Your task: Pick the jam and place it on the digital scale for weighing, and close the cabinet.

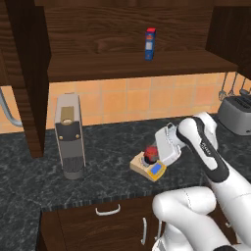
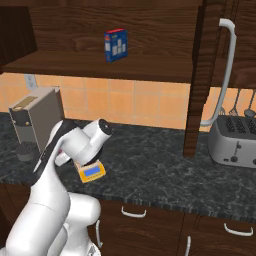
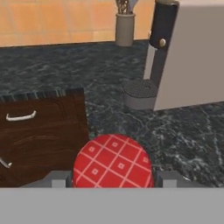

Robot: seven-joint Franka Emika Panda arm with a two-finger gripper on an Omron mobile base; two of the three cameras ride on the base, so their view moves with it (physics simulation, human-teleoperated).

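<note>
We see the jam (image 3: 113,161), a squat jar with a red checked lid, clamped in our gripper (image 3: 113,178) above the tan digital scale (image 1: 148,167).

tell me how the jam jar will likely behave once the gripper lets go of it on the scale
The jam looks squat and wide-lidded, so it should sit steady, not tip. The digital scale is a sloped wedge, so it might slide slightly. It looks rigid; the gripper flanking its lid shouldn't deform it.
</note>
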